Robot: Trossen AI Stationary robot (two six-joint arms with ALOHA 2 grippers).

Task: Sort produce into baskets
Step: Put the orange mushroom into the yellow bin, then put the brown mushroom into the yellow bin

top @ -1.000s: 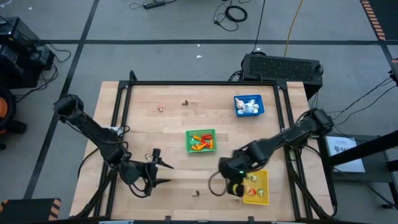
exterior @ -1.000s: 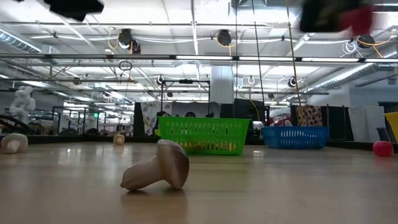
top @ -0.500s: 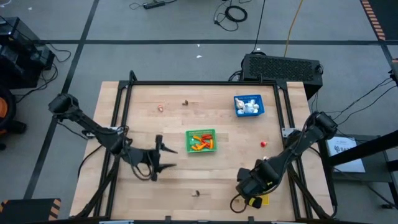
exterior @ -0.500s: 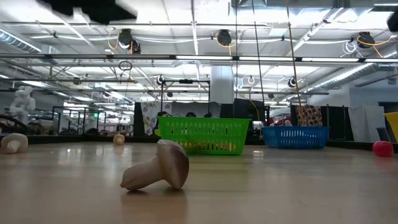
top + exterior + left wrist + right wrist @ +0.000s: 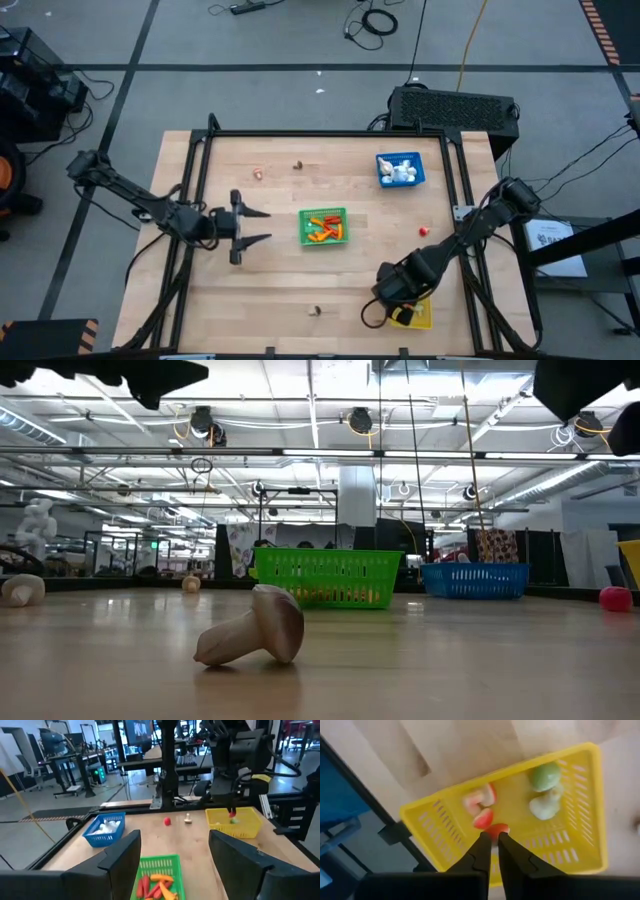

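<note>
My right gripper (image 5: 491, 838) points down over the yellow basket (image 5: 440, 840) at the near right, shut on a small red produce piece (image 5: 496, 829). The basket holds green pieces (image 5: 544, 776) and red-and-white pieces (image 5: 481, 797). My left gripper (image 5: 262, 226) hovers open and level, left of the green basket (image 5: 323, 226), which holds orange and red pieces. The blue basket (image 5: 400, 168) at the far right holds white pieces. Loose on the table lie a mushroom (image 5: 255, 635), a red piece (image 5: 423, 231) and two small pieces (image 5: 258, 174) at the back. My right gripper pinches the red piece (image 5: 495, 831) between the free ends of its two fingers (image 5: 480, 847), coming from above and pointing down. The piece hangs clear above the yellow basket's floor, as the left wrist view also shows at the red piece (image 5: 231, 813).
A black frame (image 5: 320, 134) runs around the table's edges. The right arm (image 5: 455, 245) stretches across the table's right side and hides part of the yellow basket (image 5: 420, 316). Bare wood lies between the green basket and the near edge.
My left gripper has gone toward the far edge, still open, and turned to point at the green basket. My right gripper, with the red piece, has gone down and toward the table's right edge, from beside the yellow basket to over it, and has turned.
</note>
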